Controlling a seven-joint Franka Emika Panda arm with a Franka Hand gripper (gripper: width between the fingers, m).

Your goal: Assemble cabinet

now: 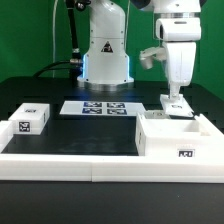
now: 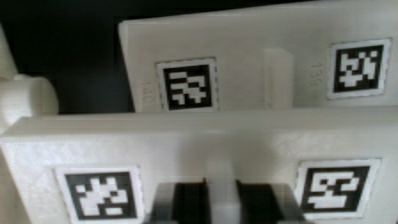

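Note:
My gripper [image 1: 174,98] hangs at the exterior view's right, just behind the large white cabinet body [image 1: 176,134]. Its fingers reach down onto a white tagged panel [image 1: 172,104]. In the wrist view the gripper [image 2: 222,203] has its two dark fingers [image 2: 185,203] close together, with a white strip of the near tagged panel [image 2: 107,150] between them. A second white tagged part [image 2: 267,60] lies just beyond it. A small white tagged block [image 1: 30,118] sits at the exterior view's left.
The marker board [image 1: 100,107] lies in the middle, in front of the arm's base [image 1: 105,60]. A long low white rail [image 1: 70,164] runs along the front. The table surface is black.

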